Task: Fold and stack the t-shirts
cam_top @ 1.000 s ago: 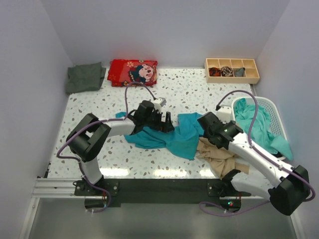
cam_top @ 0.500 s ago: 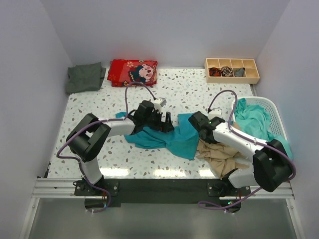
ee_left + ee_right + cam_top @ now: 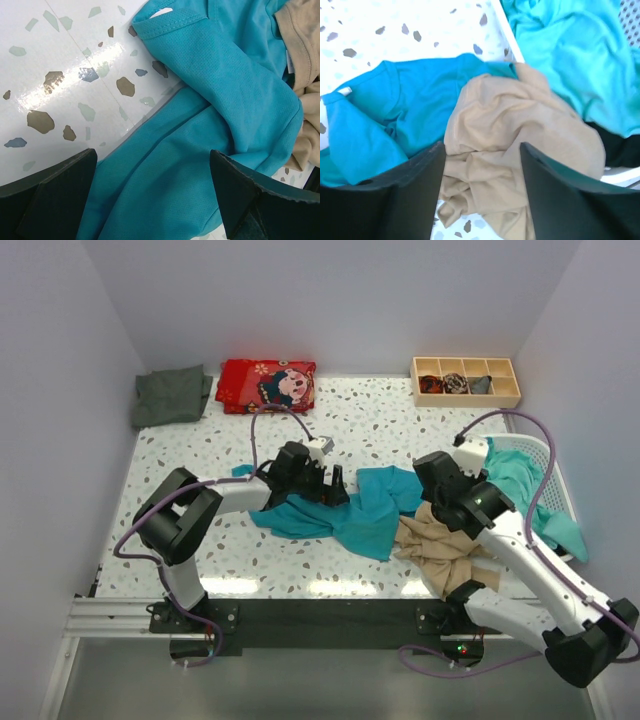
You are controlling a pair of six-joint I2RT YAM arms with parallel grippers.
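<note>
A bright teal t-shirt (image 3: 345,518) lies crumpled mid-table. My left gripper (image 3: 328,488) is open low over it, its jaws wide apart astride the teal cloth (image 3: 200,100) and holding nothing (image 3: 155,200). A beige t-shirt (image 3: 440,545) lies crumpled to the right, its edge over the teal one. My right gripper (image 3: 437,488) hovers open above the beige shirt (image 3: 520,125), with empty jaws (image 3: 480,195). The teal shirt also shows in the right wrist view (image 3: 410,110). A dark grey-green t-shirt (image 3: 170,395) lies folded at the back left.
A white basket (image 3: 545,455) at the right holds a lighter teal cloth (image 3: 520,490); its rim (image 3: 509,35) is close to the beige shirt. A red cartoon-print cloth (image 3: 268,385) and a wooden compartment box (image 3: 465,380) sit at the back.
My right gripper has risen and now hovers over the beige shirt by the basket. The left arm has not moved.
</note>
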